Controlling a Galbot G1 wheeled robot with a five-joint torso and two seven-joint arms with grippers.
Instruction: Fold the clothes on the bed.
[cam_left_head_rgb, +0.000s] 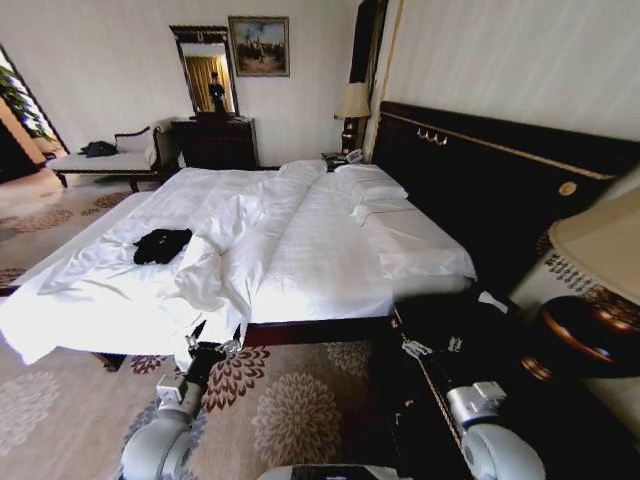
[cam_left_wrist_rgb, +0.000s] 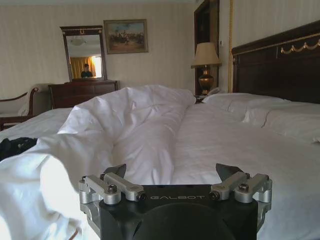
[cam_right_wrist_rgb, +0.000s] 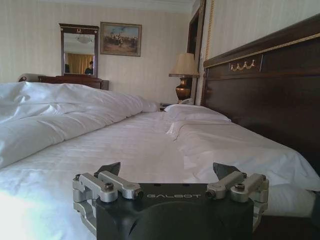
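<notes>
Black T-shirt (cam_left_head_rgb: 162, 245) lies crumpled on the bed (cam_left_head_rgb: 320, 250), on the robot's left side, beside the bunched white duvet (cam_left_head_rgb: 235, 235). Left gripper (cam_left_head_rgb: 208, 345) at the bed's near edge, jaws spread, empty. Right gripper (cam_left_head_rgb: 415, 347) low by the dark nightstand (cam_left_head_rgb: 440, 330), jaws apart, empty.

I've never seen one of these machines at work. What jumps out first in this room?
A very large bed with white sheets and a dark headboard stands in the middle of the room, its duvet heaped in a ridge down the middle. A small black T-shirt lies crumpled on the bed's left side. The left gripper and right gripper hover open along the bed's near side, touching nothing.
</notes>
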